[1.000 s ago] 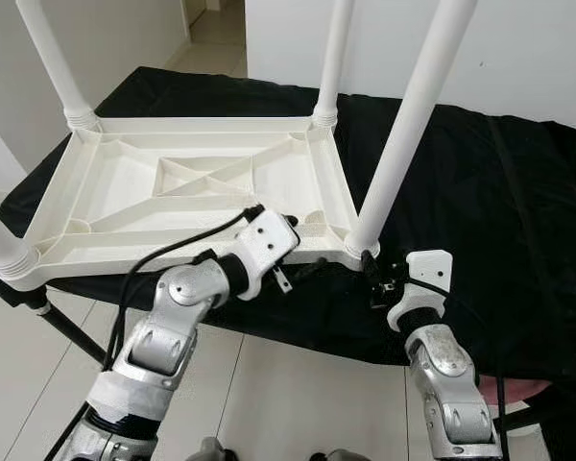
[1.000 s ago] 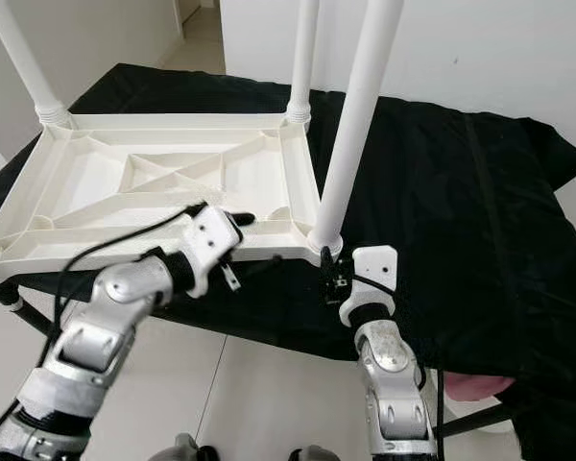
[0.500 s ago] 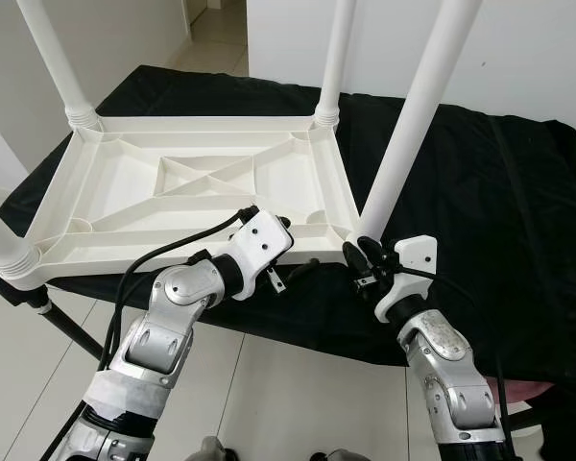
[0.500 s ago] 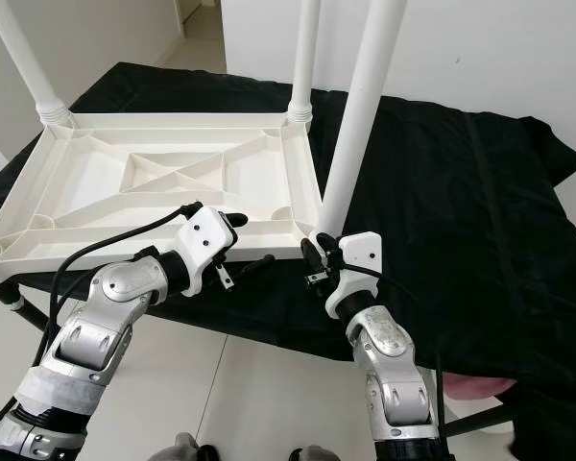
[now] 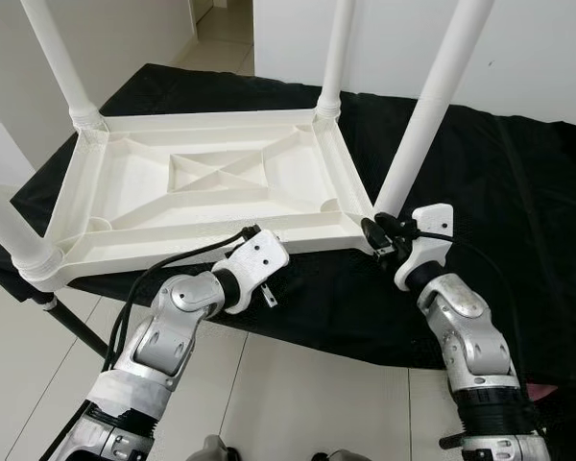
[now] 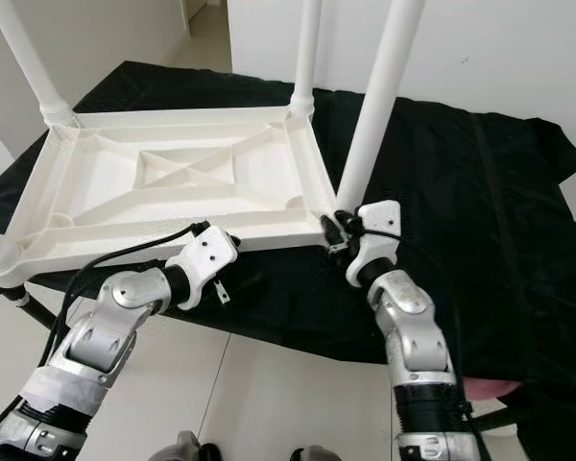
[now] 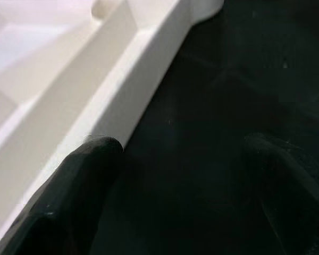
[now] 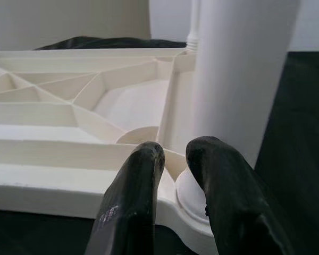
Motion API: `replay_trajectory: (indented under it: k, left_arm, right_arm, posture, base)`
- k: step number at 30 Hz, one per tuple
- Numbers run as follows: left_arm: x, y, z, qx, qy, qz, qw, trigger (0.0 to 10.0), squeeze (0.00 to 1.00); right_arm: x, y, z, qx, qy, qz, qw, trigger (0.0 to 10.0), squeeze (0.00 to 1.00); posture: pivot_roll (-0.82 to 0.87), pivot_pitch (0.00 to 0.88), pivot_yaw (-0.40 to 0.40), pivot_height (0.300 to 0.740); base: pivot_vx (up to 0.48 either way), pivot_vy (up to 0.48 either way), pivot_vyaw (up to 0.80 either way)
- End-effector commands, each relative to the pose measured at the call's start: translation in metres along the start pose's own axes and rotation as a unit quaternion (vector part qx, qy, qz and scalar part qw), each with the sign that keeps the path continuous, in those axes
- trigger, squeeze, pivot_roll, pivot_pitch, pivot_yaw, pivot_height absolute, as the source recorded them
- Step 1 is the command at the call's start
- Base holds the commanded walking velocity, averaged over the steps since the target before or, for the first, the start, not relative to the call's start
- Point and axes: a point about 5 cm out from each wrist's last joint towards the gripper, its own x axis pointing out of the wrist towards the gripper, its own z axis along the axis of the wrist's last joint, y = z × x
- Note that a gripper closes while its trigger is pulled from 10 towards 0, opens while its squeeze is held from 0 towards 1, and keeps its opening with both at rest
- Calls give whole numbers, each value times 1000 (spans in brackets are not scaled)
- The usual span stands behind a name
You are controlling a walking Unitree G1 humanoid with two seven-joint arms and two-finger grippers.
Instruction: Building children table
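Two grippers [image 5: 253,233] [image 5: 372,230] at tabletop [image 5: 206,181] edge (near side)

Black cloth [image 5: 518,192] over a stand, pale tiled floor [image 5: 298,394] beneath.

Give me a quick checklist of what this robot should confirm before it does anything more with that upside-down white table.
1. Table lies upside down on the black cloth: ok.
2. All four legs stand in their corners: ok; whether each is fully tight, cannot tell.
3. Right gripper at the base of the near right leg: ok, its fingers are nearly together beside the socket.
4. Left gripper by the table's near edge: ok, open, one finger close against the rim.
5. Table well on its support: ok, its near left corner lies within the cloth's edge.
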Motion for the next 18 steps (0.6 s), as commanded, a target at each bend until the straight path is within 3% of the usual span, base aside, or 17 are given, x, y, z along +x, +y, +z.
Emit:
replay_trajectory:
  k: [1,5,8,14,18]
  left_arm:
    - [2,13,0,3,11,102,995,10000,0]
    - [6,23,4,-6,5,146,989,10000,0]
    - [7,24,5,-8,4,149,989,10000,0]
    - [3,30,26,-15,-55,155,986,10000,0]
    - [2,31,25,-13,-52,157,986,10000,0]
  right_arm:
    - [-1,-13,3,-3,-7,-33,999,10000,0]
    - [-2,-14,4,5,-17,-33,999,10000,0]
    - [-2,-13,4,6,-18,-30,999,10000,0]
    - [-13,13,3,36,-40,42,998,10000,0]
    - [-17,17,1,43,-41,54,997,10000,0]
  posture:
    - [-78,79,12,740]
    - [-83,73,16,740]
    - [-83,73,16,740]
    - [-89,72,20,740]
    - [-91,73,19,740]
  base:
    - [0,0,0]
    - [0,0,0]
    - [0,0,0]
    - [0,0,0]
    - [0,0,0]
